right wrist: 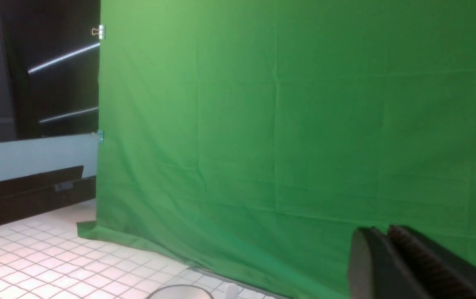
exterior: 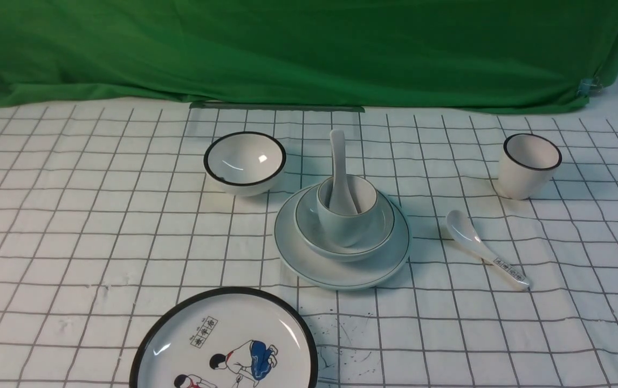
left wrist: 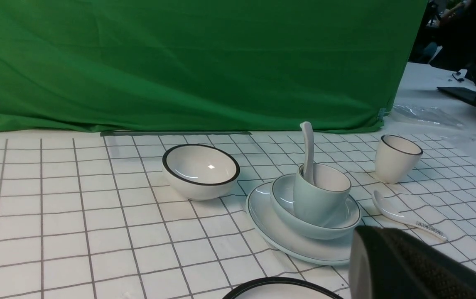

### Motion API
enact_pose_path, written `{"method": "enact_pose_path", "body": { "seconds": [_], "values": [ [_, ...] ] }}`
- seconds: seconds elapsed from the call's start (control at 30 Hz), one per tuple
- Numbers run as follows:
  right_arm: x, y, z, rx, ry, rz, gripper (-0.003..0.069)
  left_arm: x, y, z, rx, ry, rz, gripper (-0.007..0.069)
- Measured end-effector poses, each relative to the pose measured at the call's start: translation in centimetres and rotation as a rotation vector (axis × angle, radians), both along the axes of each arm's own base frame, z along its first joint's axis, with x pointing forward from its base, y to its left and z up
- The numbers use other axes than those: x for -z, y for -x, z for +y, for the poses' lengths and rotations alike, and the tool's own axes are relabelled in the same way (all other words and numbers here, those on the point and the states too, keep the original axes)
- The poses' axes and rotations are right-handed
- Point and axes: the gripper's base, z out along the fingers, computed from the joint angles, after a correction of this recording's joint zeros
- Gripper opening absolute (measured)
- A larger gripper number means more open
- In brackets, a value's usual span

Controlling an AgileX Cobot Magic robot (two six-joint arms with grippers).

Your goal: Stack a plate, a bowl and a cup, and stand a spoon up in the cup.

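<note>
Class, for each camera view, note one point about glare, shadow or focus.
Front view: glare spot inside the black-rimmed bowl, shadows faint. Left wrist view: left pincer's fingers blurred up close. Right wrist view: right pincer soft, green backdrop free of glare.

"What did the left gripper (left wrist: pixel 371 261) look like?"

"It was dark. Only its tip showed, in a corner of the left wrist view. It had a rough pad (left wrist: pixel 412 259) on it. I could not tell if it was open or closed."

"And the right gripper (right wrist: pixel 382 243)?"

"That one was dark too. Its two fingers (right wrist: pixel 364 270) were pressed flat together, with just a thin line between them. One finger had a rough side (right wrist: pixel 429 259). The gripper stuck straight out, away from its wrist camera."
</note>
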Motion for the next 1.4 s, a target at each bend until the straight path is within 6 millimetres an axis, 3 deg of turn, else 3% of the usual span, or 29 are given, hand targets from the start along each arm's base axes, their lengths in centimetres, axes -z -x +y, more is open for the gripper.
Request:
{"method": "enact_pose_path", "body": {
  "seconds": [0.43,0.63,0.73,0.77,0.8,0.87,0.97,1.4],
  "values": [
    [0.0,0.0,0.0,0.0,0.0,-0.001,0.0118,0.0,0.0,0.1,-0.009,-0.043,-0.021,0.0002],
    [0.0,0.0,0.0,0.0,0.0,-0.001,0.0136,-0.6,-0.6,0.3,-0.086,-0.071,-0.251,0.0002],
    [0.0,0.0,0.0,0.0,0.0,-0.001,0.0146,0.8,-1.5,0.3,-0.167,-0.088,-0.27,0.0002],
    [0.0,0.0,0.0,0.0,0.0,-0.001,0.0151,2.7,-2.2,0.4,-0.232,-0.09,-0.23,0.0002],
    [0.0,0.0,0.0,0.0,0.0,-0.001,0.0153,2.7,-2.2,0.4,-0.232,-0.09,-0.23,0.0002],
    [0.0,0.0,0.0,0.0,0.0,-0.001,0.0164,5.8,-3.2,0.7,-0.331,-0.088,-0.161,0.0002],
    [0.0,0.0,0.0,0.0,0.0,-0.001,0.0171,8.4,-3.7,1.0,-0.379,-0.097,-0.096,0.0002],
    [0.0,0.0,0.0,0.0,0.001,0.001,0.0197,9.7,-3.7,1.0,-0.372,-0.168,0.003,0.0002]
  ]
}}
